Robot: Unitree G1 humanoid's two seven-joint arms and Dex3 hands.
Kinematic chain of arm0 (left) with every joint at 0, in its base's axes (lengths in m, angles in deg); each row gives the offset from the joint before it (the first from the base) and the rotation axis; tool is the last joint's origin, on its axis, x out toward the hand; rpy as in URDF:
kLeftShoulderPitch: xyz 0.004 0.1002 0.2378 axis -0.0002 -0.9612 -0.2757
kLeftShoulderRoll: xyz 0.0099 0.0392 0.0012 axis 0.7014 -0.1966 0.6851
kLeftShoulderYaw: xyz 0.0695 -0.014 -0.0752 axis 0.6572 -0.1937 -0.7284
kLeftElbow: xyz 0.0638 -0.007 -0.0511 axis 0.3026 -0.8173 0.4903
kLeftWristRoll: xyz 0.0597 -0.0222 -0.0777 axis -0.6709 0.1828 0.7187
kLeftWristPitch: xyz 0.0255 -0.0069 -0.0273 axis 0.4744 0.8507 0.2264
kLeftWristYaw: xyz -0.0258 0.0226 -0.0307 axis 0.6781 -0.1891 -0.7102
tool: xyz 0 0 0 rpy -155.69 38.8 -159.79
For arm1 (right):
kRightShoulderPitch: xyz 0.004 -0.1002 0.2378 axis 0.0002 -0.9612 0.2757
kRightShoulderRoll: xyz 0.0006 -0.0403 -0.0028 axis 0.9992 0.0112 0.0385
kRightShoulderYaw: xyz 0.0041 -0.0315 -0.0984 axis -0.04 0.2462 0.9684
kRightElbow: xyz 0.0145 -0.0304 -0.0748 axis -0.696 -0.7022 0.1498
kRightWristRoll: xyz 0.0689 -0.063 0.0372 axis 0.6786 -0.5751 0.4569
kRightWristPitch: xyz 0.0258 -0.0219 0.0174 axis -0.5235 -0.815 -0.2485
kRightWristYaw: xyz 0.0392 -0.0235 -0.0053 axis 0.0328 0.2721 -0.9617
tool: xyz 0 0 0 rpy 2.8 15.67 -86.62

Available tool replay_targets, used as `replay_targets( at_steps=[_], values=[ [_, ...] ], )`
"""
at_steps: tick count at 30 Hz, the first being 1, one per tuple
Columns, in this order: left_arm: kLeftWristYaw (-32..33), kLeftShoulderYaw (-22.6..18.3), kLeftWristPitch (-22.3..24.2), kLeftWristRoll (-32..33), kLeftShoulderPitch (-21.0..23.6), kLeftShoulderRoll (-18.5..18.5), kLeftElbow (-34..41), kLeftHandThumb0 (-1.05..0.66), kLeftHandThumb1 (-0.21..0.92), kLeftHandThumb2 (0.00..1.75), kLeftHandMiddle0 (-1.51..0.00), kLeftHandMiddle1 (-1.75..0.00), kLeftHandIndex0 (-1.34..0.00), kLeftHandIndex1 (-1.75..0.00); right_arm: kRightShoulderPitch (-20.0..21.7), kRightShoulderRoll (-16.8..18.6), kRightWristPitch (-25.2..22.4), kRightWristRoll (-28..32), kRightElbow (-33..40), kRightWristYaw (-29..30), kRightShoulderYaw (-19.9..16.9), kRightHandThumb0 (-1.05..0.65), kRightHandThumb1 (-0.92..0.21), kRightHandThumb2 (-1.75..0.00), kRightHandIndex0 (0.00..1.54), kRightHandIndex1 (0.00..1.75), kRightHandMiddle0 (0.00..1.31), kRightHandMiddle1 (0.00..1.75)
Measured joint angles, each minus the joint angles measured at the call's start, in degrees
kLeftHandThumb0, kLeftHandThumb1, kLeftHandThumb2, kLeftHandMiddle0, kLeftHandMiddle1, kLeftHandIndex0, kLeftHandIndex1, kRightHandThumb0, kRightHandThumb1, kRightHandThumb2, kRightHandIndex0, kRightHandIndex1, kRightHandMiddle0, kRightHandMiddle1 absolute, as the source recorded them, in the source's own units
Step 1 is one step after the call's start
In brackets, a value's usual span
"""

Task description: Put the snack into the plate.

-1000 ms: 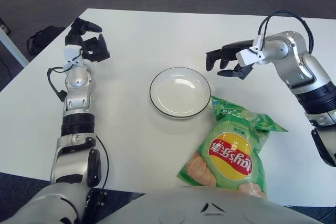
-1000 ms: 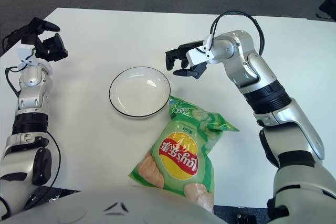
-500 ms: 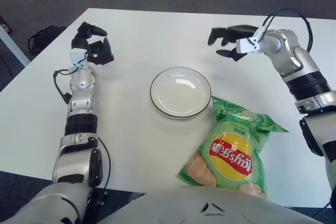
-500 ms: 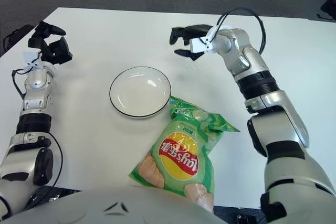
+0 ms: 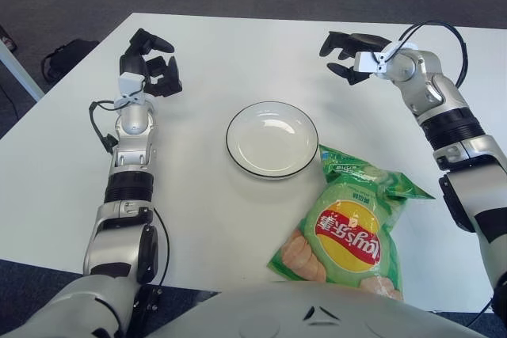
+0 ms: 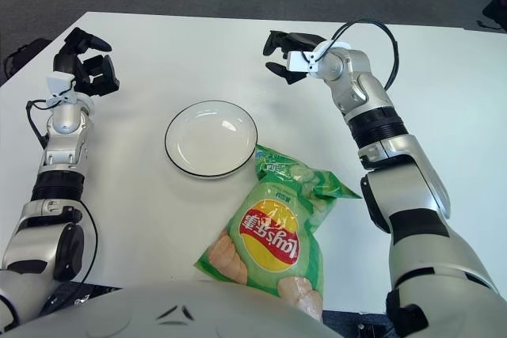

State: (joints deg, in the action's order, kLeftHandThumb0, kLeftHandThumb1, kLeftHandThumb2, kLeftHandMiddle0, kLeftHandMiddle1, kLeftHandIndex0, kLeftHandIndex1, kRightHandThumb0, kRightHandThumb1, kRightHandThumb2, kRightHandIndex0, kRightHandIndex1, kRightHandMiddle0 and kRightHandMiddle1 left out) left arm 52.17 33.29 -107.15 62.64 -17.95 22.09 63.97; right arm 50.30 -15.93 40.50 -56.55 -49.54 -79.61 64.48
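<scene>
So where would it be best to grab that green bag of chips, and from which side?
Probably the crimped top edge of the chip bag, the end nearest the plate. The bag lies flat and puffy, so its middle gives little to pinch. The right hand, open beyond the plate, is on that side and could come down from above.

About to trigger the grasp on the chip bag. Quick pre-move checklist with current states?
1. Round white black-rimmed plate has nothing in it: ok.
2. Green crinkly chip bag lies flat on the white table, touched by neither hand: ok.
3. Bag clear of the plate: cannot tell; its top corner shows right at the plate's rim.
4. Right hand open, holding nothing: ok.
5. Right hand near the bag: not ok; it shows beyond the plate, far from the bag.
6. Left hand out of the way, left of the plate: ok.
</scene>
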Motion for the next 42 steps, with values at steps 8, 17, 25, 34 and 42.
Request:
replay_targets(
  at_steps=[8, 17, 25, 34, 42],
  values=[
    [0.61, 2.16, -0.40, -1.74, -0.73, -1.89, 3.20, -0.42, 0.51, 1.07, -0.93, -1.75, -0.46, -1.75, 0.43, 1.21, -1.20, 1.05, -1.83, 0.48, -1.67, -0.63, -0.92, -1.02, 0.26, 0.67, 0.00, 0.98],
    [-5.66, 6.27, -1.11, -1.13, -2.82, -3.12, 9.20, -0.41, 0.56, 1.00, -1.03, -1.75, -0.42, -1.75, 1.72, 1.88, -1.29, 3.24, -5.75, 0.25, -2.96, -0.61, -0.92, -0.99, 0.28, 0.70, 0.00, 1.02],
    [-10.83, 10.93, -5.73, -2.19, -3.06, -3.34, 10.41, -0.40, 0.61, 0.94, -0.97, -1.75, -0.39, -1.75, 5.87, 2.85, -2.52, 4.58, -11.64, -0.42, -3.42, -0.62, -0.92, -1.01, 0.28, 0.73, 0.00, 0.96],
    [-14.47, 16.95, -13.07, -6.27, -2.92, -3.27, 11.34, -0.36, 0.86, 0.60, -0.58, -1.46, -0.23, -1.75, 7.44, 3.35, -2.76, 4.76, -14.83, -0.81, -3.42, -0.60, -0.92, -1.03, 0.24, 0.69, 0.00, 0.88],
    [-21.08, 22.39, -24.33, -9.56, -0.88, -0.19, 8.24, -0.42, 0.92, 0.60, -0.33, -0.92, -0.12, -1.53, 7.55, 3.74, -2.84, 5.17, -15.99, -0.80, -3.83, -0.61, -0.92, -1.03, 0.21, 0.63, 0.00, 0.86]
  ],
)
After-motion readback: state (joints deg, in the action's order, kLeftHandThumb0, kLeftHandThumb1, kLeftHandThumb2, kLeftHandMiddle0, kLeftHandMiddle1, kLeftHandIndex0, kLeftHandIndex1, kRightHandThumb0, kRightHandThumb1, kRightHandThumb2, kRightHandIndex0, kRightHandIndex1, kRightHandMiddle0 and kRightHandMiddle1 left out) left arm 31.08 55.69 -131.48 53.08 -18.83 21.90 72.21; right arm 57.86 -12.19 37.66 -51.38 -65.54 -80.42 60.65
